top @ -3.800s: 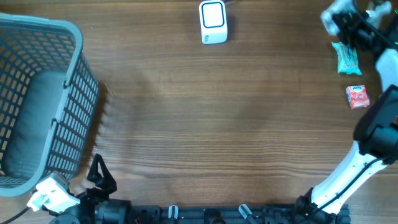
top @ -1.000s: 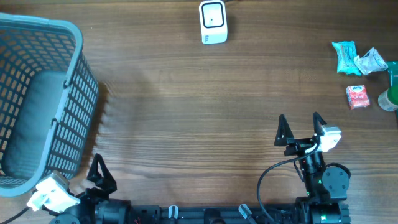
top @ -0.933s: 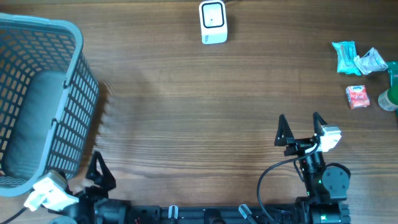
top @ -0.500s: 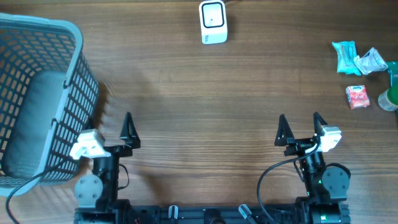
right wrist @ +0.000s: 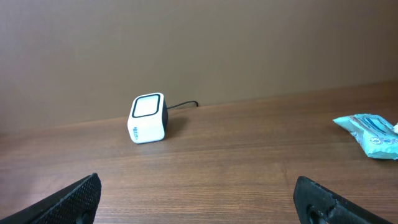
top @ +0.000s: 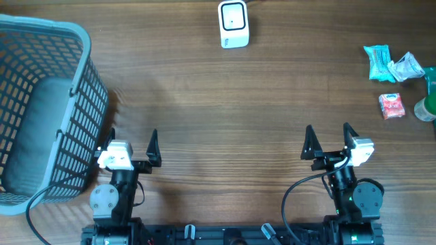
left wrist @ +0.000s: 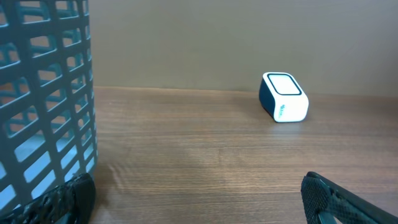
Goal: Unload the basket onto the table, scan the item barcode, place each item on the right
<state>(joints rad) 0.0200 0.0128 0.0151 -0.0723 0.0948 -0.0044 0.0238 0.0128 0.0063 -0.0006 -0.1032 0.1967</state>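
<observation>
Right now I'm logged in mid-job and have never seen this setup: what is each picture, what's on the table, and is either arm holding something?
You are looking at two robot arms mounted at the near edge of a wooden table. The overhead view looks straight down: the left gripper and right gripper both are raised above the table near the base, fingers wide open, holding nothing. The other two views come from cameras on each wrist, looking forward across the table; the dark shapes in their bottom corners are that arm's own fingers.

On the table: a white scanner with a dark window at the far edge, a grey-blue basket on the left, and on the right a teal packet, a crumpled clear wrapper, a small red packet and a green object cut off by the frame edge.
</observation>
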